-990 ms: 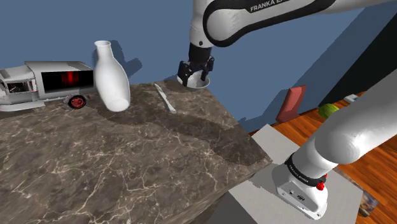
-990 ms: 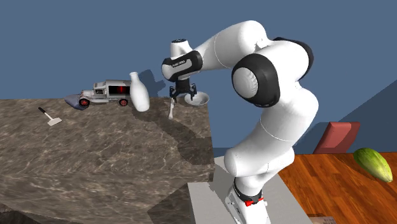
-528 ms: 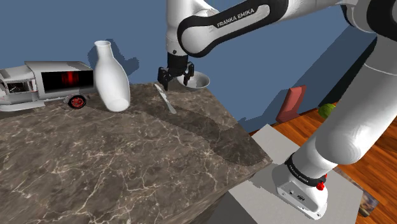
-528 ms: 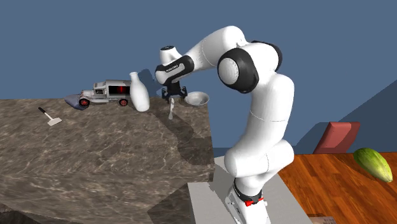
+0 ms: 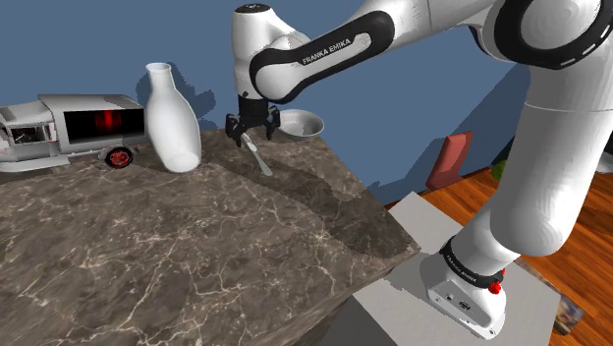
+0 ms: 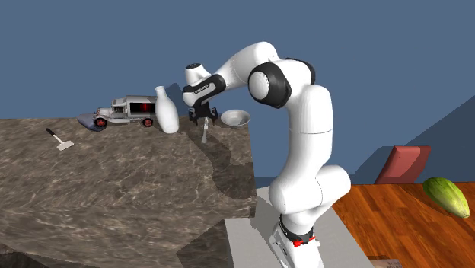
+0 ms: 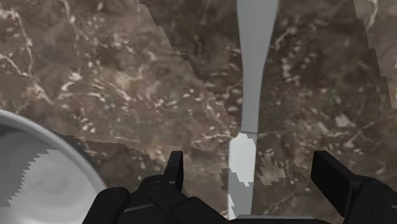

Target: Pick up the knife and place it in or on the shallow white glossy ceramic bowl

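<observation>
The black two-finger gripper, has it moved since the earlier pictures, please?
Yes, the gripper shifted from above the shallow white bowl toward the tall white vase.

1x knife (image 5: 261, 160), 1x bowl (image 5: 300, 124), 1x vase (image 5: 172, 120), 1x toy truck (image 5: 69, 128), 1x sm. tool (image 6: 58, 140)

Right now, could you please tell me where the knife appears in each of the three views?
Shoulder view: the knife lies on the table between the vase and the bowl, under the gripper.
Second exterior view: the knife lies left of the bowl, just below the gripper.
Wrist view: the knife runs away from the gripper, between its open fingers, untouched.
Shared landmark: the bowl, beside the knife in all three.
</observation>
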